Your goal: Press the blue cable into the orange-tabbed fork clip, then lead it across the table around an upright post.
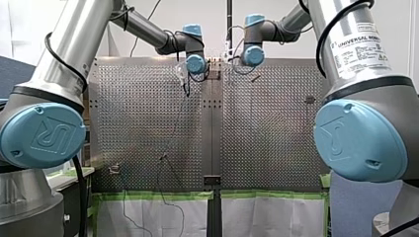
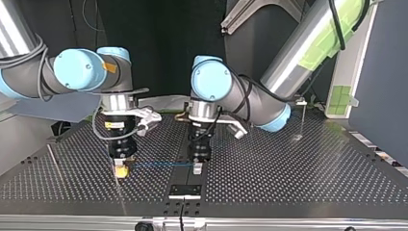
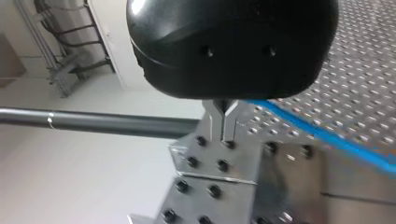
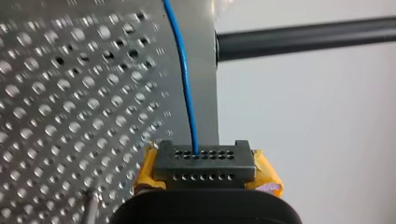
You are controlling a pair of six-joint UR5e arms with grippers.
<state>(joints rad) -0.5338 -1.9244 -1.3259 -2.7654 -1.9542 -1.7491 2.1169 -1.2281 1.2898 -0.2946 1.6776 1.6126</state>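
The thin blue cable (image 2: 161, 165) runs taut and level just above the perforated table (image 2: 288, 178), from one gripper to the other. My right gripper (image 2: 121, 171), with yellow pads (image 4: 149, 172), is shut on one end; the cable (image 4: 184, 79) leads straight away from its tips (image 4: 205, 163). My left gripper (image 2: 197, 167), black with metal fingers (image 3: 229, 122), is shut on the cable (image 3: 327, 137), which trails off beside it over the holes. Both work at the table's far edge in the front view. No orange-tabbed clip can be made out.
A thin upright post (image 2: 304, 118) stands at the top view's right, behind my left arm. A slim rod (image 2: 53, 159) stands at that view's left. A black bracket (image 2: 185, 191) with screws sits at the table edge under the grippers. A dark bar (image 3: 93, 122) crosses beyond the edge.
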